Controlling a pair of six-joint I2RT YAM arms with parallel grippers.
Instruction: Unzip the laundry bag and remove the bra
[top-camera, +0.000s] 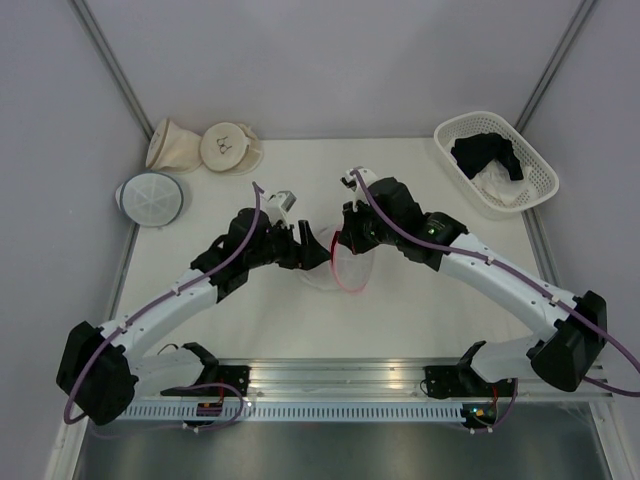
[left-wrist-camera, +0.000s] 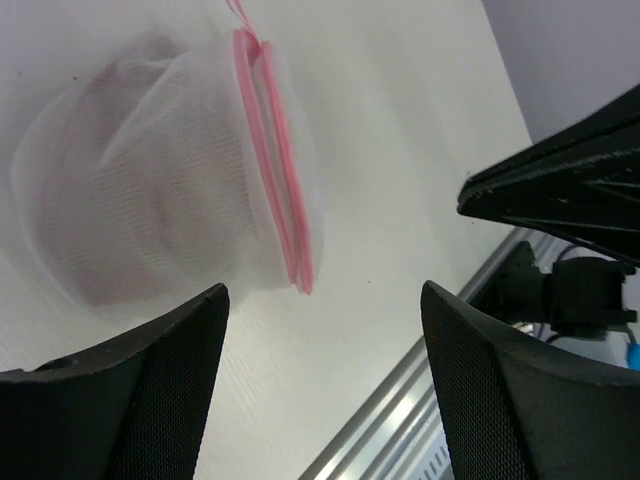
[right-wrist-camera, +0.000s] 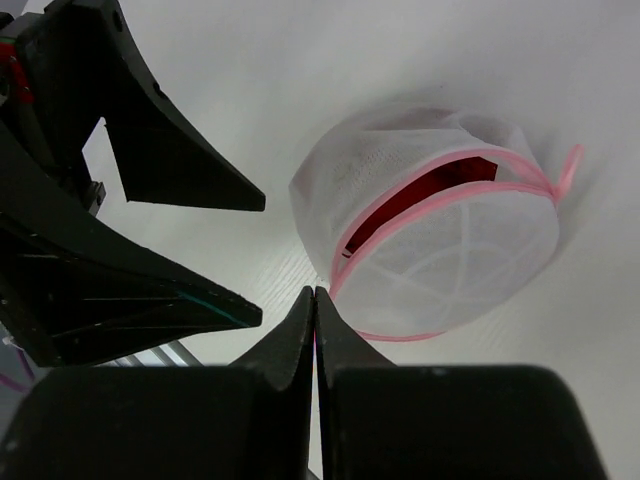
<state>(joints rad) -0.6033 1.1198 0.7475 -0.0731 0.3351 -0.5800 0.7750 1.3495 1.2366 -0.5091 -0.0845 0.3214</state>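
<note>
no readable text, label, brand or number on anything

The laundry bag (top-camera: 345, 268) lies near the centre of the desk (top-camera: 400, 180). The left end effector (top-camera: 310, 250) is at its left edge and the right end effector (top-camera: 352, 238) is at its far edge. At the far right, a white basket (top-camera: 540, 185) holds a black garment (top-camera: 487, 152) and a white cloth (top-camera: 500, 187); at the far left lie two beige pouches (top-camera: 172, 143), with a white mesh pouch (top-camera: 150, 197) nearer.
</note>
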